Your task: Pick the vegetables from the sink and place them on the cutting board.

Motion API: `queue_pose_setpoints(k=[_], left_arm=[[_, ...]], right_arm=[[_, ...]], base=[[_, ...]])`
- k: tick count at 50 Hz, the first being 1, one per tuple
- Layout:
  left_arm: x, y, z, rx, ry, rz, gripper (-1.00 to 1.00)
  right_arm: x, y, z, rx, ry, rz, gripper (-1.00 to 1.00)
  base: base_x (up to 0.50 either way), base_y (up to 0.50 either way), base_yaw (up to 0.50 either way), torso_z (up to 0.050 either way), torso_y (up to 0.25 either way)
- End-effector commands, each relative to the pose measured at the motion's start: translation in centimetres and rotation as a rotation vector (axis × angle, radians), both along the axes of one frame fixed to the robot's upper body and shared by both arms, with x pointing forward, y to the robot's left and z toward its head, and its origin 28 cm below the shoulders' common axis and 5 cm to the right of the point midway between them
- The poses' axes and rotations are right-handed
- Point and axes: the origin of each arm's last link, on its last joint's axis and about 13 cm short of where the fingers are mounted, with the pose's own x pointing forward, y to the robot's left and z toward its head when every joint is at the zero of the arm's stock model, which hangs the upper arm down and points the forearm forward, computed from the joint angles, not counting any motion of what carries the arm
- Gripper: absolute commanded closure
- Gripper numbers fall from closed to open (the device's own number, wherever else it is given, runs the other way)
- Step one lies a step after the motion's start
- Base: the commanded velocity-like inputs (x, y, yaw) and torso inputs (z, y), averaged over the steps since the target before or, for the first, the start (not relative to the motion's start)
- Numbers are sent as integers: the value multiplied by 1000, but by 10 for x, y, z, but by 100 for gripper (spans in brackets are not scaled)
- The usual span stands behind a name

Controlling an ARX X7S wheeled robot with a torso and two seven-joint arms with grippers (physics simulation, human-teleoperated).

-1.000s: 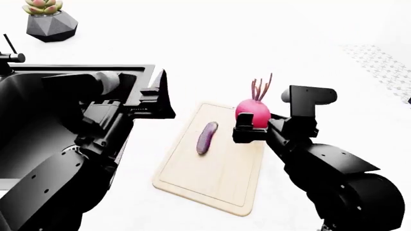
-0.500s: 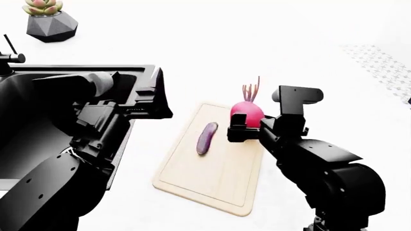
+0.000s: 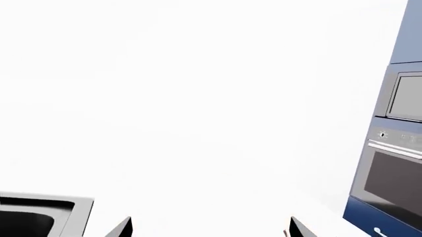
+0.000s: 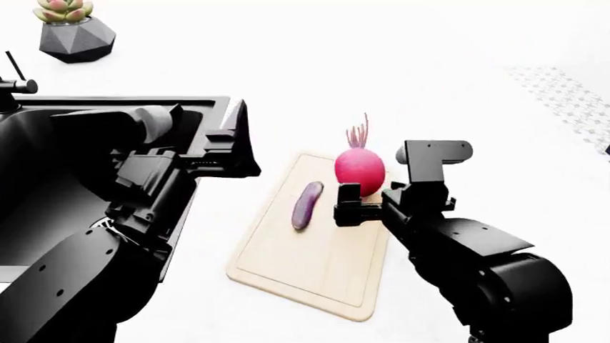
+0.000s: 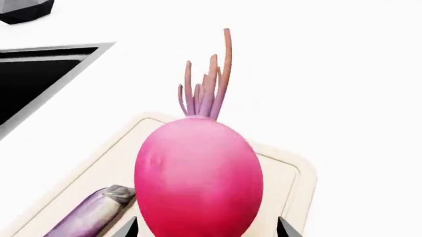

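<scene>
- On the cutting board [image 4: 315,264], the radish [image 4: 361,171] is seen standing upright near the far right corner, with its thin stalks pointing up.
- Compared with one second ago, the radish has been carried to the left, from the board's right edge to a place over the board itself, and the right arm has moved with it.
- The right gripper [image 4: 358,207] is placed just in front of the radish; in the right wrist view the radish [image 5: 197,175] fills the space between the two jaw tips.
- The jaws are seen apart on both sides of the radish, but it cannot be told if they press on it or have already let it go.
- The eggplant [image 4: 307,204] is lying on the board, just left of the radish, and it has not moved during this second.
- In the right wrist view the grey-brown cap of the eggplant [image 5: 92,212] is seen close beside the radish, with a narrow gap between them.
- The left gripper [image 4: 233,143] is held over the right rim of the sink [image 4: 205,103], and its jaws are spread and empty, as the left wrist view shows.
- No vegetable can be seen in the visible part of the sink, though much of it is hidden by the left arm.
- It is judged that the task is almost finished: only the release of the radish and the withdrawal of the right arm seem to be left.
- A risk is noted that the round radish could roll or tip over when it is released.
</scene>
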Motion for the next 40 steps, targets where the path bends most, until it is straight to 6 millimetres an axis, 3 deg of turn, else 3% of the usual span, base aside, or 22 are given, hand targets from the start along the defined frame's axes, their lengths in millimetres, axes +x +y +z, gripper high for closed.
queue_pose_setpoints(k=[1,9,25,28,33,40], left_arm=[[-1,-1,1,2,-1,-9,-100],[-1,-1,0,0,0,-13,-100],[-3,-2,4,-2,-10,-18,-100],[-3,-2,4,-2,-13,-15,-100],[-2,0,3,1,-60,18,-100],[-4,4,1,-5,-138,63,-100]], right_arm=[[-14,-2,16,-35,-65,-18,-100],[-25,-4,25,-38,-103,-22,-100],[-69,-9,64,-53,-281,-51,-100],[-76,-9,68,-63,-379,-41,-100],[-81,-9,66,-64,-544,-38,-100],[-72,-15,57,24,-637,-38,-100]], base=[[0,0,0,0,0],[0,0,0,0,0],[0,0,0,0,0],[0,0,0,0,0],[0,0,0,0,0],[0,0,0,0,0]])
